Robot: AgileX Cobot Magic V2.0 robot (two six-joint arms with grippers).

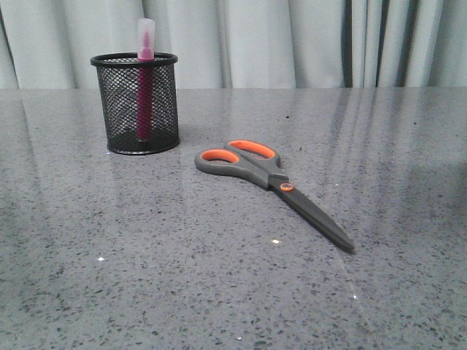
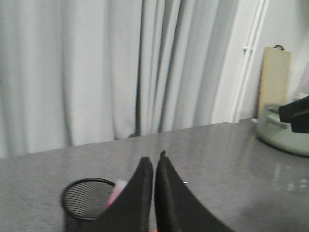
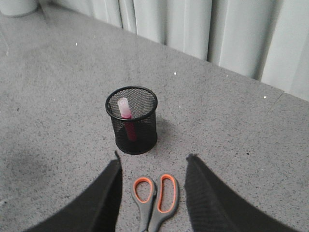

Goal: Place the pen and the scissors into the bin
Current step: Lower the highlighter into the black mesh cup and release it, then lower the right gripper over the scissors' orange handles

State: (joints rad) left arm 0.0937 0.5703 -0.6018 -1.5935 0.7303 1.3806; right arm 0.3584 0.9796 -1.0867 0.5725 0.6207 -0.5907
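While the right end effector (image 3: 152,166) hangs spread wide above the scissors' orange-lined handles (image 3: 155,195), gripping nothing, the left end effector (image 2: 154,166) is pinched closed and empty, off to the side of the mesh bin (image 2: 86,204). The scissors (image 1: 275,180) lie flat on the grey bench (image 1: 219,292), just beside the bin (image 1: 140,103). The pink pen (image 1: 145,80) stands inside it, cap poking over the rim.

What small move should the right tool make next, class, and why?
Probably lower the right tool onto the scissors' handles and close. The pen already stands in the bin; the scissors lie flat on the table, and the open tool is above their handles.
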